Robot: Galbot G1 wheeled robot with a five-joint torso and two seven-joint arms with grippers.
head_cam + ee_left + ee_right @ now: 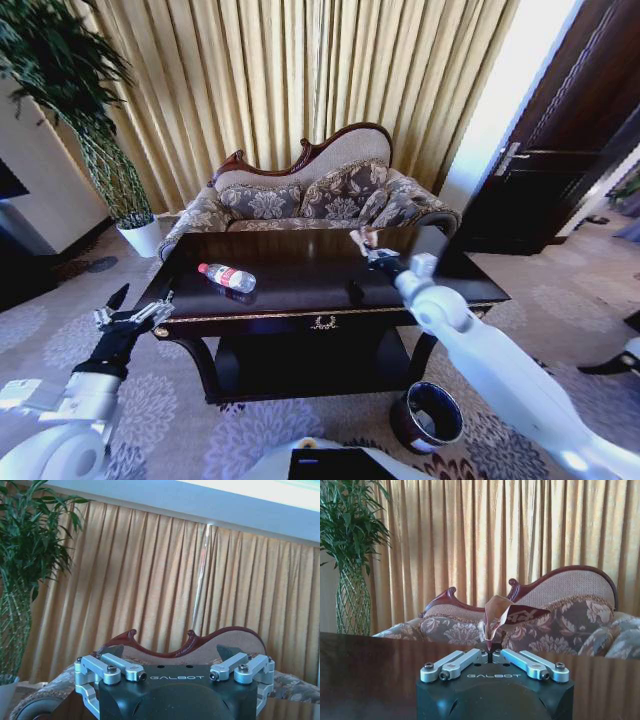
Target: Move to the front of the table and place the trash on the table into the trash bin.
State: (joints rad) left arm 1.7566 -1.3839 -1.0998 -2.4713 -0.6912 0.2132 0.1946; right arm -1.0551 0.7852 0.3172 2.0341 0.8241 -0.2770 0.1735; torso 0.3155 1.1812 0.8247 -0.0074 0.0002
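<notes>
Trash bin (427, 417) sits on the carpet nearest the robot, just off the worktop's front right leg, opening up, dark inside. Left hand (133, 312) hangs low off the worktop's front left corner, apart from it, fingers spread wide, nothing between them; left wrist view shows the same hand (175, 672) with its linkages splayed outward. Right arm reaches across the worktop (300, 295) from the right side; right hand (366, 243) is over the far right part of the top, pinched tight on the crumpled brownish wrapper (358, 236). In the right wrist view the fingers (492, 657) meet at the centre and the wrapper (500, 617) stands up from between the tips, above the glossy surface. Clear bottle (227, 276) with red label lies on its side on the left part of the worktop, cap toward the left, well apart from both hands. Behind the worktop a patterned sofa (320, 195), curtains, a tall potted plant (85, 120) at far left.
</notes>
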